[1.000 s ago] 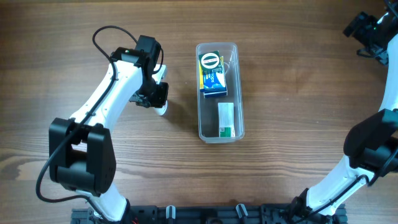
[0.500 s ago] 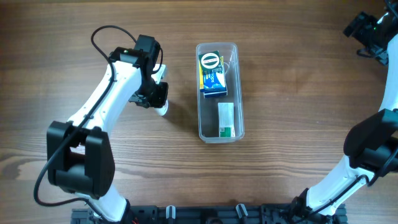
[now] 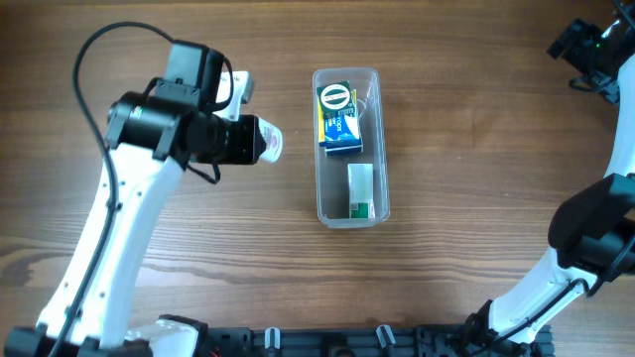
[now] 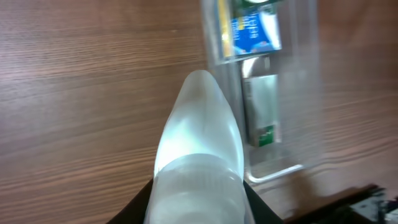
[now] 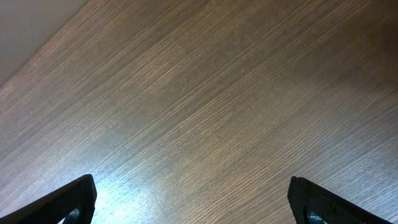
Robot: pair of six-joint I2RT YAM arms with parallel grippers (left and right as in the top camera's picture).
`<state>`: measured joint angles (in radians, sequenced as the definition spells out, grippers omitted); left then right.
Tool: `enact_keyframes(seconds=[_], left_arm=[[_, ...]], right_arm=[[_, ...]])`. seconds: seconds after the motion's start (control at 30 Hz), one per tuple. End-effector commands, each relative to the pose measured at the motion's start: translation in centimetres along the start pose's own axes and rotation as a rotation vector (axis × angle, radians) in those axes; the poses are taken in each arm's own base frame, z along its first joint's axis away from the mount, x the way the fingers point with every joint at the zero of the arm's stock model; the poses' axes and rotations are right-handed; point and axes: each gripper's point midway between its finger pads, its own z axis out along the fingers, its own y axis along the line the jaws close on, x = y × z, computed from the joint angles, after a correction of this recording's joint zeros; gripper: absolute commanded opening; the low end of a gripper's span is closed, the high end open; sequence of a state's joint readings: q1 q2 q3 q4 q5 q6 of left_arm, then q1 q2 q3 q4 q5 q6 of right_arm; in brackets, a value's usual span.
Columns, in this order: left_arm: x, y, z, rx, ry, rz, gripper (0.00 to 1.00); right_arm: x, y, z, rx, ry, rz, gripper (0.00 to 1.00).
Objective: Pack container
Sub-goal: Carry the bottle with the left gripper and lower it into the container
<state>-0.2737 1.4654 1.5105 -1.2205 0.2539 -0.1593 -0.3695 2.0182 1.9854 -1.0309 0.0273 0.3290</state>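
Note:
The clear container (image 3: 319, 149) lies lengthwise in the middle of the table. It holds a blue and yellow box (image 3: 337, 117) at its far end and a small white and green box (image 3: 361, 190) at its near end. My left gripper (image 3: 250, 141) is shut on a white tube (image 3: 268, 141), held in the air just left of the container. In the left wrist view the tube (image 4: 199, 149) fills the middle, with the container (image 4: 305, 93) beyond it. My right gripper (image 5: 193, 199) is open and empty over bare wood at the far right.
The wooden table (image 3: 476, 149) spreads around the container. The right arm (image 3: 595, 228) runs along the right edge. The arm mounts (image 3: 317, 342) sit at the front edge.
My left gripper has lifted the white tube off the table and raised it, turning it to point right toward the container. The right arm has not moved.

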Motion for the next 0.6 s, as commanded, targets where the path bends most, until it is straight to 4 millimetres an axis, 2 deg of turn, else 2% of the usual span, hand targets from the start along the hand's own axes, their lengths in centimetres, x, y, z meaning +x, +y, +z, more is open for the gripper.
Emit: enact_keyframes(seconds=[0.0, 0.1, 0.2, 0.43, 0.57], left_arm=[[0.2, -4.5, -1.5, 0.108, -0.040, -0.014, 0.32], [0.7, -7.7, -0.9, 0.145, -0.039, -0.003, 0.31], [0.7, -9.4, -0.3, 0.126, -0.067, -0.024, 0.31], [1.5, -11.0, 0.6, 0.101, -0.063, -0.066, 0.29], [2.0, -11.3, 2.1, 0.072, -0.030, -0.086, 0.30]], right_arm=[[0.0, -0.1, 0.5, 0.011, 0.004, 0.010, 1.00], [0.0, -0.1, 0.5, 0.011, 0.004, 0.011, 1.00], [0.0, -0.1, 0.5, 0.011, 0.004, 0.010, 1.00], [0.0, -0.1, 0.5, 0.011, 0.004, 0.010, 1.00], [0.0, -0.1, 0.5, 0.011, 0.004, 0.010, 1.00]])
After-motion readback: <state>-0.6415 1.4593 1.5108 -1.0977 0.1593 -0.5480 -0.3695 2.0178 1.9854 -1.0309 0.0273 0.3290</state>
